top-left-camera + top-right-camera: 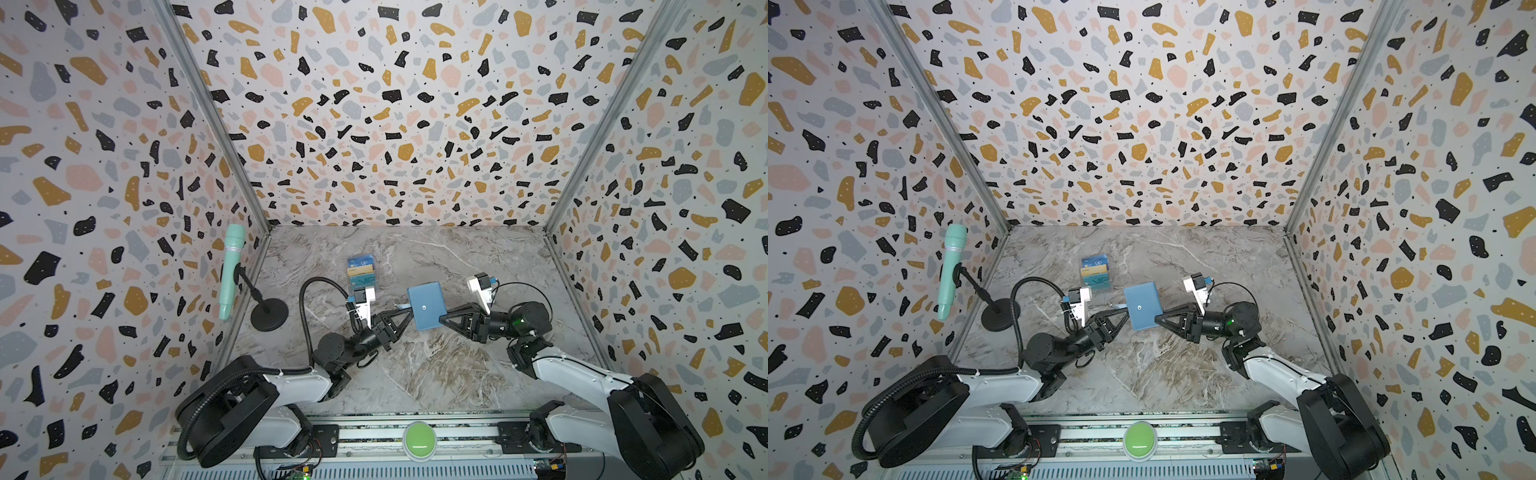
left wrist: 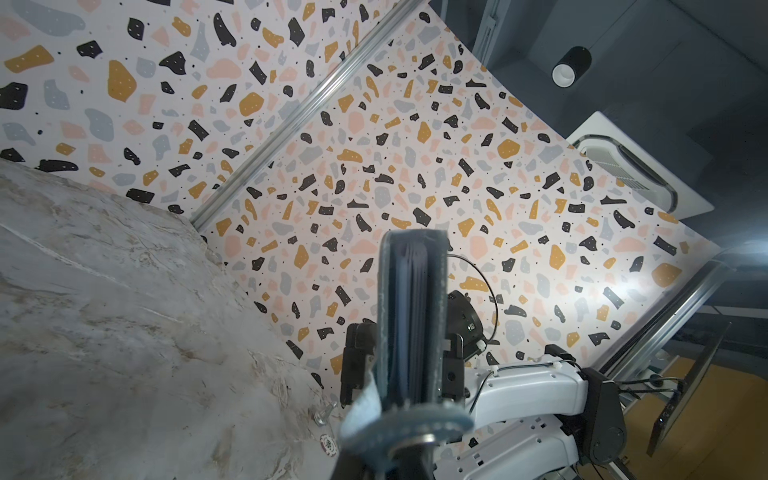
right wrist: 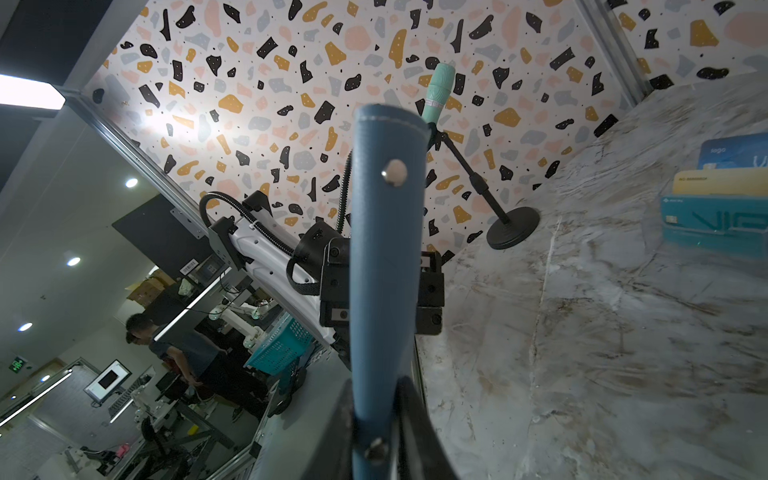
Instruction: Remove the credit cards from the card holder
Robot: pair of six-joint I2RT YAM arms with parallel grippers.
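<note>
Blue card holder (image 1: 426,305) between pincers, left pincer (image 1: 410,311) clamped on its tab (image 2: 399,424), right pincer (image 1: 441,318) grip unclear

Slate-blue card holder (image 1: 427,305), folded shut, flat, stud side up, mid-worktop (image 1: 415,374), blue, yellow, teal cards (image 1: 360,272) tiered upright behind

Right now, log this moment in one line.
left jaws: shut on snap tab | right jaws: around card holder edge, grip unclear | snap: undone
</note>
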